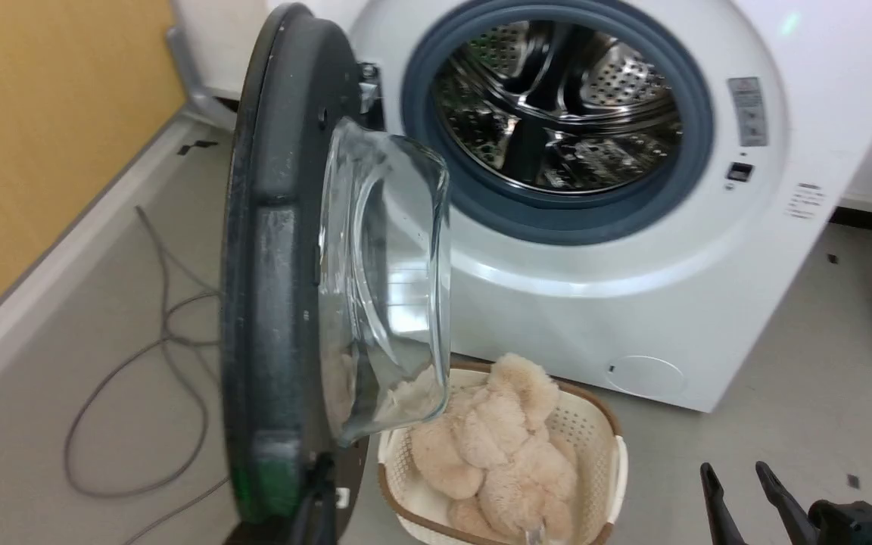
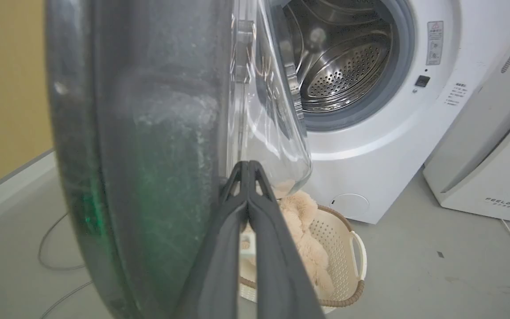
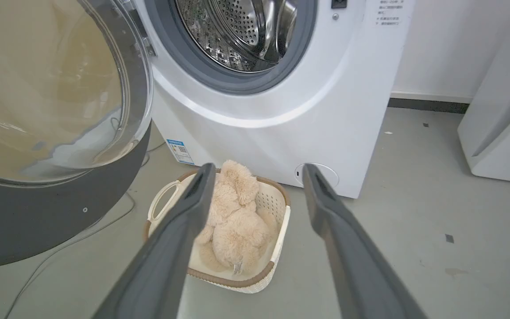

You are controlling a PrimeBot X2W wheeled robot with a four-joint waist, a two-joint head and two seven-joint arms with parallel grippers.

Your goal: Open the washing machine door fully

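The white washing machine (image 1: pixel 708 318) stands with its steel drum (image 1: pixel 557 98) exposed. The washing machine door (image 1: pixel 269 265) is swung out on its left hinge and stands edge-on in the head view, its clear glass bowl (image 1: pixel 390 265) bulging to the right. My left gripper (image 2: pixel 248 165) is shut, its tips pressed against the door's dark inner rim (image 2: pixel 162 146) beside the glass; it also shows at the door's lower edge (image 1: pixel 317 477). My right gripper (image 3: pixel 258 169) hangs open and empty at the lower right (image 1: pixel 733 469), apart from the door.
A cream basket (image 1: pixel 611 454) holding a beige plush toy (image 1: pixel 496 439) sits on the floor in front of the machine, under the door's glass. A grey cable (image 1: pixel 163 303) loops on the floor at left by the yellow wall (image 1: pixel 42 113). A white FEELBIRD appliance (image 2: pixel 494 155) stands right.
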